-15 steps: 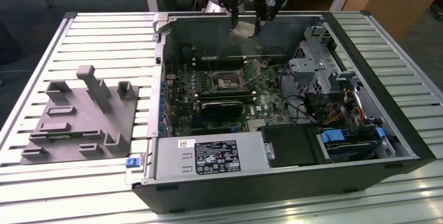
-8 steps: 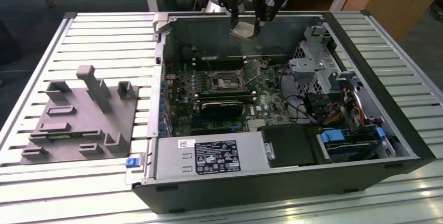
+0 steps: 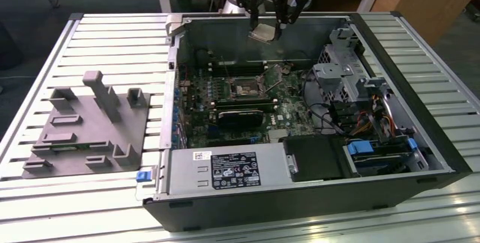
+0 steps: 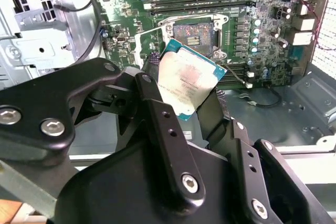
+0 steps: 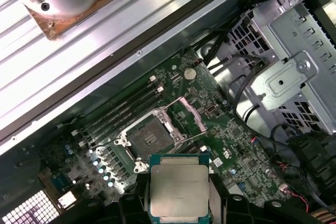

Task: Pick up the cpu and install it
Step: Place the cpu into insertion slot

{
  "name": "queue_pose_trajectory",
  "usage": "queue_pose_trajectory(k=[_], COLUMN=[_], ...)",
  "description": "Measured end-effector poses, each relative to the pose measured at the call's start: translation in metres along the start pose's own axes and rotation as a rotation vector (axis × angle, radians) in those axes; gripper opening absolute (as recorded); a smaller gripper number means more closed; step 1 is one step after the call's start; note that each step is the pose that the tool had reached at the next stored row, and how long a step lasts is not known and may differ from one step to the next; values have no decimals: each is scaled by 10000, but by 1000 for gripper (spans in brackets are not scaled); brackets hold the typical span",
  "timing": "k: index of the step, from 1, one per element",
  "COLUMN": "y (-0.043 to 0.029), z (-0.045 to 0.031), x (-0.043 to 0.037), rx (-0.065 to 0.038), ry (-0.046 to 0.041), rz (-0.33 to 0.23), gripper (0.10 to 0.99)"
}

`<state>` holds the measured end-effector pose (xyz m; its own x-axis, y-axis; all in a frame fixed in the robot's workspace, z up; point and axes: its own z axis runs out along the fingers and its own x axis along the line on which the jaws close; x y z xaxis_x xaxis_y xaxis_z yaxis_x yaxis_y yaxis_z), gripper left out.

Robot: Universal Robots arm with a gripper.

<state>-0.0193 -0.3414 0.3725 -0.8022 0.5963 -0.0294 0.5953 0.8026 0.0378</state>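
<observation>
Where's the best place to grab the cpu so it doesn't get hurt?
Probably by two opposite edges, just as the gripper holds it in both wrist views. The cpu is thin, flat and square, so its narrow sides give straight, matching places to pinch. Come in with one finger on each side, so both flat faces are left untouched.

Slatted metal table (image 3: 112, 46) — two things rest on it.
The open computer case (image 3: 300, 209) lies on its side beneath the pincer (image 3: 268, 27). The grey plastic tray (image 3: 71, 142) with upright blocks sits flat on the slats, well off to the exterior view's left of the pincer — just beside the case's wall.
</observation>
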Motion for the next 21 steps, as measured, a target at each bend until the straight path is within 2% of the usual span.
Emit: queue_pose_trajectory(k=[21], y=[-6], z=[5], x=[8], rx=[25], ry=[-31], rz=[823], gripper=[537])
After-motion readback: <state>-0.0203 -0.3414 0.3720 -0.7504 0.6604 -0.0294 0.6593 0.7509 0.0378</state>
